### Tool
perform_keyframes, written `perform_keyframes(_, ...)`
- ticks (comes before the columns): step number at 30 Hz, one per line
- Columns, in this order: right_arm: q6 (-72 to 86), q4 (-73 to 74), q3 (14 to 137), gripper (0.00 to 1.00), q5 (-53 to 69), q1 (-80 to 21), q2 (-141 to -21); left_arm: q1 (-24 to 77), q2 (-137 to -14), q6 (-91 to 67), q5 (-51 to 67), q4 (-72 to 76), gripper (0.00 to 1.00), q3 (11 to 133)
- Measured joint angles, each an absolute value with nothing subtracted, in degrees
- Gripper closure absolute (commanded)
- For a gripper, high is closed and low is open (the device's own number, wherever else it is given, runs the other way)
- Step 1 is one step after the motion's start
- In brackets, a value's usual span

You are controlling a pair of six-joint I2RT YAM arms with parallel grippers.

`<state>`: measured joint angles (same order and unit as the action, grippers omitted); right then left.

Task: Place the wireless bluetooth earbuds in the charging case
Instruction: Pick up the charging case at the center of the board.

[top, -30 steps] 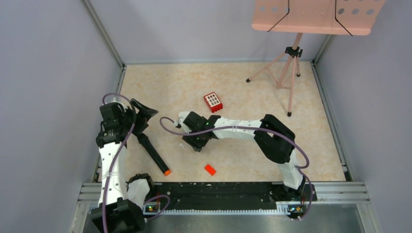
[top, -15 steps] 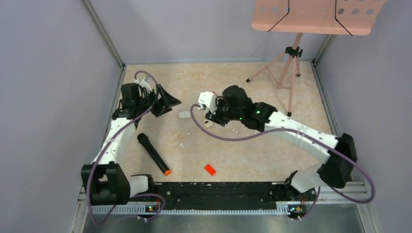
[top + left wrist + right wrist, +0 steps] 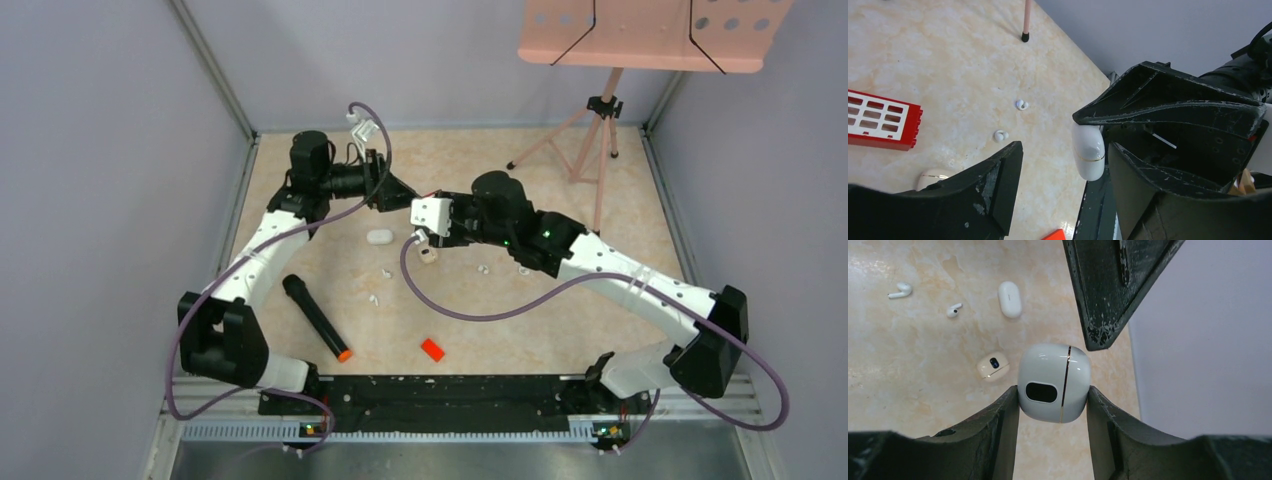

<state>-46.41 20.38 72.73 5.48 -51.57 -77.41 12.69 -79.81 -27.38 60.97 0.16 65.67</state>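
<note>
My right gripper (image 3: 1054, 390) is shut on a white charging case (image 3: 1054, 382) with a gold seam and holds it above the table. The case is closed. My left gripper (image 3: 1063, 150) is open; the case (image 3: 1088, 150) sits between its fingers, close to one finger, untouched. In the top view the left gripper (image 3: 405, 195) meets the right gripper (image 3: 430, 220) at mid table. Small white earbuds lie loose on the table (image 3: 900, 290) (image 3: 953, 310), and the left wrist view shows two earbuds (image 3: 1021, 104) (image 3: 1000, 135).
A white oval case (image 3: 1010, 299) and a cream case (image 3: 993, 365) lie on the table. A red block (image 3: 880, 120) is near them. A black stick with an orange tip (image 3: 315, 315) and an orange-red chip (image 3: 432, 349) lie nearer. A pink music stand (image 3: 590, 140) stands far right.
Both arms have swung toward the far middle of the table. The right gripper now holds the white case raised. The left gripper has reached across to it.
</note>
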Motion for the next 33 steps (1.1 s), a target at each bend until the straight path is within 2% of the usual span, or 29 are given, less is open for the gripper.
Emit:
perform_keyframes(19,-46.68,17.67,73.19,0.61,2.72,-51.57,-79.26,17.04,-88.33,-19.07,67.02,-9.28,0.42,74.13)
perform_keyframes(22,-46.41,15.70,73.19,0.61,1.52,-51.57,-79.26,17.04,-89.67,-18.50,67.26,-11.20,0.56,75.33)
perform_keyframes(24,-46.33,15.42,73.10,0.59,1.04,-51.57,-79.29,17.06,-90.17,-18.26,68.23,-11.88,0.73,75.99)
perform_keyframes(26,-46.04,15.35,73.01,0.46,0.60,-51.57,-79.29,17.15,-90.35,-17.93,68.99,-12.10,0.87,76.62)
perform_keyframes(29,-45.54,15.18,72.99,0.26,0.27,-51.57,-79.29,17.26,-90.65,-17.80,69.65,-11.68,0.93,77.08)
perform_keyframes(30,-45.06,15.42,72.99,0.23,0.32,-51.46,-79.29,17.26,-90.72,-17.82,69.71,-11.60,0.95,77.08)
perform_keyframes(33,-41.60,19.94,74.70,0.22,3.95,-49.60,-79.53,17.26,-91.05,-17.87,69.89,-10.72,0.97,77.06)
